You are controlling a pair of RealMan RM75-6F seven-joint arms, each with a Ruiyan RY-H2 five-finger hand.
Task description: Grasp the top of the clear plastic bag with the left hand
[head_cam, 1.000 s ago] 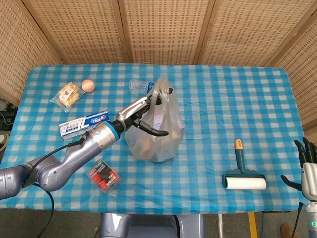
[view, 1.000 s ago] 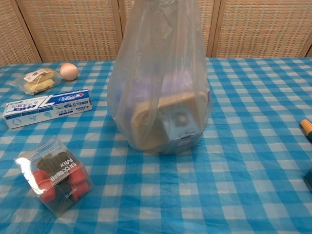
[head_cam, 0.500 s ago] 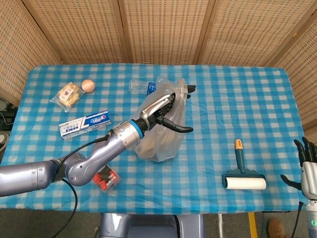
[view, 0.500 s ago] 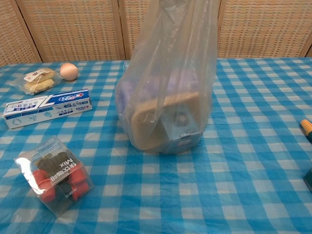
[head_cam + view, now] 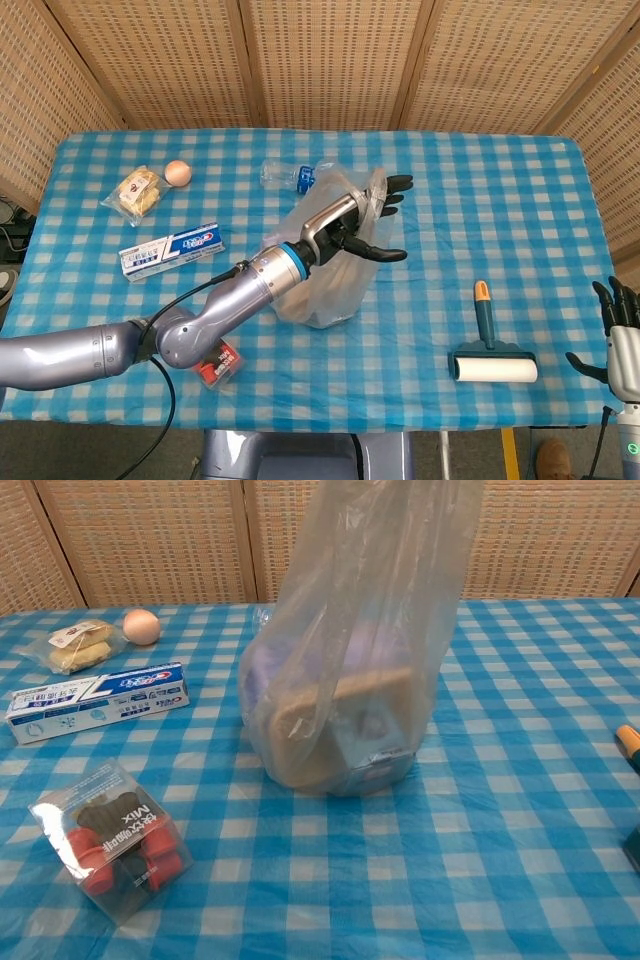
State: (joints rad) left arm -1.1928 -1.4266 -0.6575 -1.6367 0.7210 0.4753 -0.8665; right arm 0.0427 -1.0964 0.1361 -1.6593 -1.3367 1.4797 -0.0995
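The clear plastic bag (image 5: 325, 290) stands mid-table with a tan box and a bluish item inside. In the chest view the bag (image 5: 350, 680) fills the centre, and its top is stretched up and to the right, out of frame. My left hand (image 5: 358, 222) is at the top of the bag and holds the gathered plastic, with some fingertips sticking out to the right. It does not show in the chest view. My right hand (image 5: 615, 335) hangs at the lower right edge, off the table, fingers apart and holding nothing.
A lint roller (image 5: 490, 350) lies right of the bag. On the left are a toothpaste box (image 5: 170, 250), an egg (image 5: 178, 172), a wrapped bun (image 5: 137, 192) and a small clear box of red and black items (image 5: 115, 852). A water bottle (image 5: 285, 175) lies behind the bag.
My left hand has moved right and a little up with the bag's top in it. The plastic is stretched taller and leans right. The right hand has not moved.
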